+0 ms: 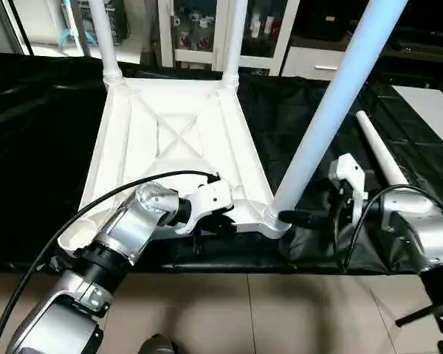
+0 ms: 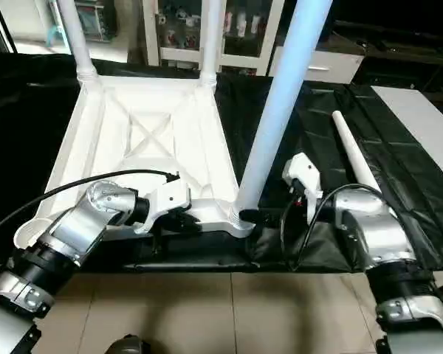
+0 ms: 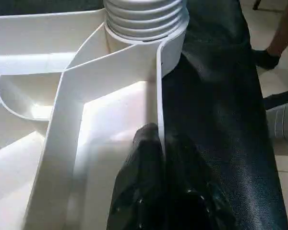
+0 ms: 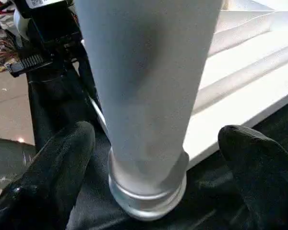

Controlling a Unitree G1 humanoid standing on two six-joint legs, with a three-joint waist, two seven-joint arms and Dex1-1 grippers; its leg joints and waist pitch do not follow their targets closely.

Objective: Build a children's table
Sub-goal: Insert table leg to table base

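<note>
An upturned white tabletop (image 1: 179,140) lies ribbed side up on a black cloth (image 1: 37,140) that covers the work surface, above a tiled floor (image 1: 266,310). At left, the left gripper (image 3: 158,158) is pinched shut on the tabletop's near rim, its black fingers (image 3: 139,191) clamping the thin wall just short of the near right corner socket. Two legs (image 1: 102,33) stand upright in the far corner sockets. A third leg (image 1: 332,96) stands upright in the near right socket (image 1: 275,220), its threaded end (image 3: 145,17) seated in the socket. The right gripper (image 4: 153,158) is spread wide, one finger on each side of that leg's base and neither one touching it. Farther right, the fourth leg (image 1: 380,151) lies loose on the cloth, well apart from the tabletop. Behind the work surface stands a white cabinet (image 1: 196,29) with glass doors, and a pale panel (image 1: 432,103) rests at the far right edge.
</note>
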